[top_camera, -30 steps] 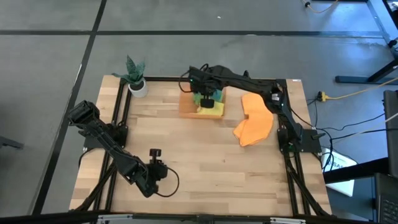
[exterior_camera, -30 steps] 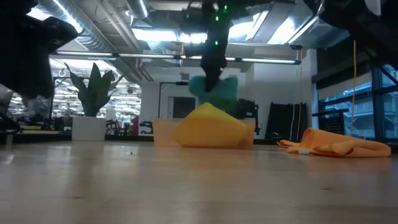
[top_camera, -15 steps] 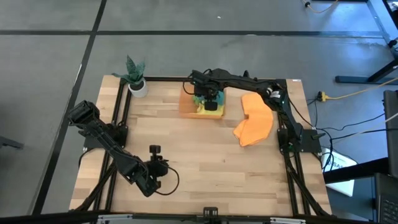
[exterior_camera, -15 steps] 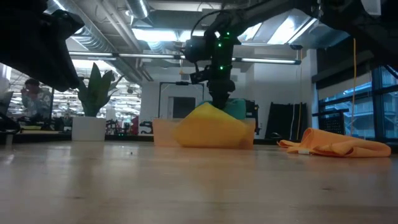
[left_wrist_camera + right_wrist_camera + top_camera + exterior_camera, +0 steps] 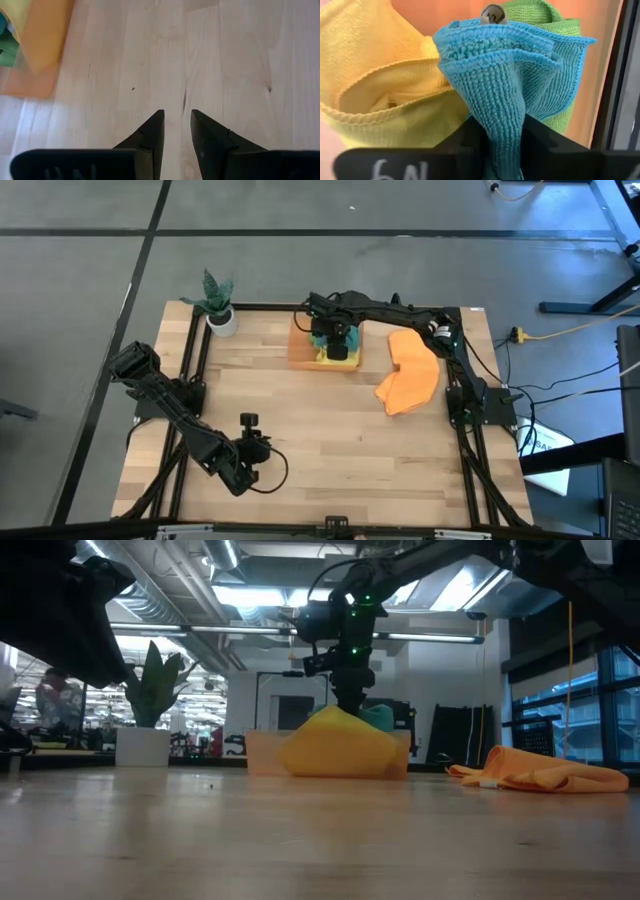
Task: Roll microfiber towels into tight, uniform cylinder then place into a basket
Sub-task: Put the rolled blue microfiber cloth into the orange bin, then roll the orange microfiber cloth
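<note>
The right gripper (image 5: 337, 340) is down in the basket (image 5: 300, 350) at about 12 o'clock on the table (image 5: 330, 440), and the teal towel (image 5: 505, 95) sits pinched between its fingers (image 5: 470, 135) in the right wrist view, so it's got hold of it. The yellow towel (image 5: 385, 90) is packed right beside the teal one, with the green towel (image 5: 545, 30) behind. The orange towels (image 5: 408, 372) lie in a loose heap around 2 o'clock, well apart from the basket. The left gripper (image 5: 250, 442) waits near 7 o'clock, fingers (image 5: 150, 135) slightly parted over bare wood, holding nothing. A plant pot (image 5: 222, 320) stands at 10 o'clock.
</note>
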Robot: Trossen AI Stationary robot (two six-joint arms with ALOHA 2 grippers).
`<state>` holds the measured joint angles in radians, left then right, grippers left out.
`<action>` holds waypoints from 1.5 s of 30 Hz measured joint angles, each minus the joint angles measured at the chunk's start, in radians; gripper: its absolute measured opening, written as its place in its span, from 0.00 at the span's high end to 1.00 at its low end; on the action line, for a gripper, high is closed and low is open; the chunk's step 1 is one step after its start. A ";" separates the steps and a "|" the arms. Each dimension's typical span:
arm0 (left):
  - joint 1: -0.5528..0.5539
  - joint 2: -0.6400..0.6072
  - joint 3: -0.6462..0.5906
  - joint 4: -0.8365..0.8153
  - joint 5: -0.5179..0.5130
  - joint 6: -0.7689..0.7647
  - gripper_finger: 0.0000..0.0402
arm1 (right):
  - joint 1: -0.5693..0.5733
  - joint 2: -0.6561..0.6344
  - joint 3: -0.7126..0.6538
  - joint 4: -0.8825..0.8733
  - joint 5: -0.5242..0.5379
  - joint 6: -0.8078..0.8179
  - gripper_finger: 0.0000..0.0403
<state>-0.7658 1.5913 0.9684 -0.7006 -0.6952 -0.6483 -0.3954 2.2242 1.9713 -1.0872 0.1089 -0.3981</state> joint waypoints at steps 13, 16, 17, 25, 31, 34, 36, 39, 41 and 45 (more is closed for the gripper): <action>0.000 0.000 0.000 0.001 0.000 -0.005 0.78 | 0.000 0.000 0.000 -0.005 0.002 0.026 0.51; 0.000 0.000 0.000 0.000 0.001 -0.005 0.78 | 0.000 -0.003 0.001 -0.031 0.002 0.026 0.50; 0.000 0.000 0.000 0.000 0.001 -0.005 0.78 | 0.000 -0.006 0.001 -0.051 0.002 0.026 0.50; 0.000 0.000 0.000 -0.001 0.001 -0.006 0.78 | 0.000 -0.110 0.002 -0.090 0.004 0.053 0.51; 0.000 0.000 0.000 -0.002 0.001 -0.022 0.79 | 0.000 -0.238 0.002 -0.115 0.006 0.126 0.51; 0.009 0.000 0.000 -0.003 0.001 -0.036 0.79 | 0.009 -0.312 0.002 -0.152 -0.033 0.193 0.51; 0.020 -0.006 0.000 -0.004 -0.009 -0.048 0.79 | 0.026 -0.360 -0.002 -0.183 -0.043 0.210 0.51; 0.039 -0.037 0.000 -0.004 -0.036 -0.052 0.79 | 0.065 -0.444 -0.050 -0.150 -0.048 0.242 0.51; 0.047 -0.068 0.000 -0.006 -0.055 -0.053 0.79 | 0.102 -0.504 -0.121 -0.107 -0.049 0.269 0.51; 0.041 -0.140 0.000 -0.002 -0.136 -0.052 0.79 | 0.189 -0.641 -0.347 0.032 -0.049 0.331 0.51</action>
<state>-0.7251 1.4510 0.9684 -0.7031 -0.8314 -0.7000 -0.2067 1.5830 1.6243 -1.0553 0.0595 -0.0670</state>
